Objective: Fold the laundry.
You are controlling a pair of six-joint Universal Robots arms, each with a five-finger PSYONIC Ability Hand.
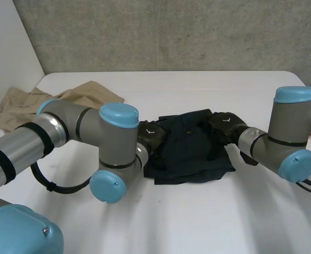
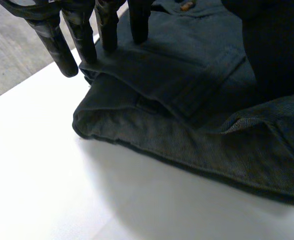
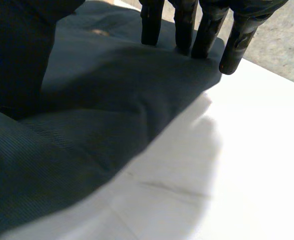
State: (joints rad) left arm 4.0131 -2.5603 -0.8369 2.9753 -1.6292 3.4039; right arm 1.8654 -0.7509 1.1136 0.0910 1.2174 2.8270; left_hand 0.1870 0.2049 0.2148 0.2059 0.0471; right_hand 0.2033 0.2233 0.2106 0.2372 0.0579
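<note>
White table (image 1: 197, 222) — dark folded garment (image 1: 189, 153)

a white table (image 1: 197, 222) carries a folded dark garment (image 1: 189, 151) and a tan garment (image 1: 25, 103).

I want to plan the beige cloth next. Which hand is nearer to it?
Left. The left hand rests on the dark garment at the edge facing the beige cloth; the right hand is on the opposite edge, farther away.

Straight-fingered right hand (image 3: 207, 34) on dark garment (image 3: 111, 102)
</note>
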